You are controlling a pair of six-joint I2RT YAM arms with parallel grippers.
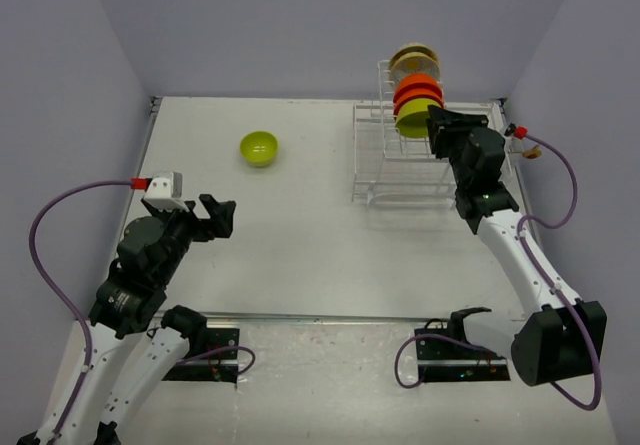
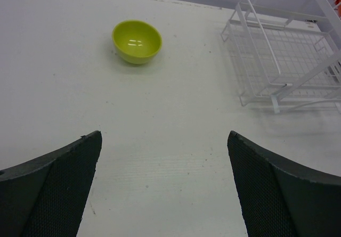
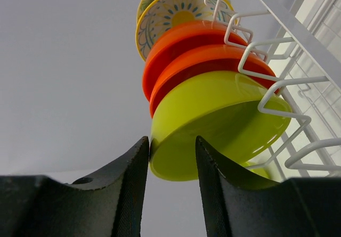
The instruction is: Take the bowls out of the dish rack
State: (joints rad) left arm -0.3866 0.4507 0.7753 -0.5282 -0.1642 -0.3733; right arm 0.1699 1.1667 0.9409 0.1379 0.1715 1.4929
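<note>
The white wire dish rack [image 1: 385,165] stands at the back right. Its upright slots hold a lime-green bowl [image 3: 224,114], two orange-red bowls [image 3: 186,45] and floral cream bowls [image 3: 176,13] on edge. My right gripper [image 3: 171,141] is closing around the lower rim of the racked lime-green bowl [image 1: 412,120]; the left finger touches the rim, and the bowl still rests in the wires. Another lime-green bowl [image 1: 259,147] sits upright on the table, also in the left wrist view [image 2: 136,41]. My left gripper [image 2: 164,141] is open and empty, near the table's left side [image 1: 218,215].
The low basket part of the rack [image 2: 282,61] holds nothing. Grey walls close in the table at the back and both sides. A purple cable [image 1: 560,170] loops beside the right arm.
</note>
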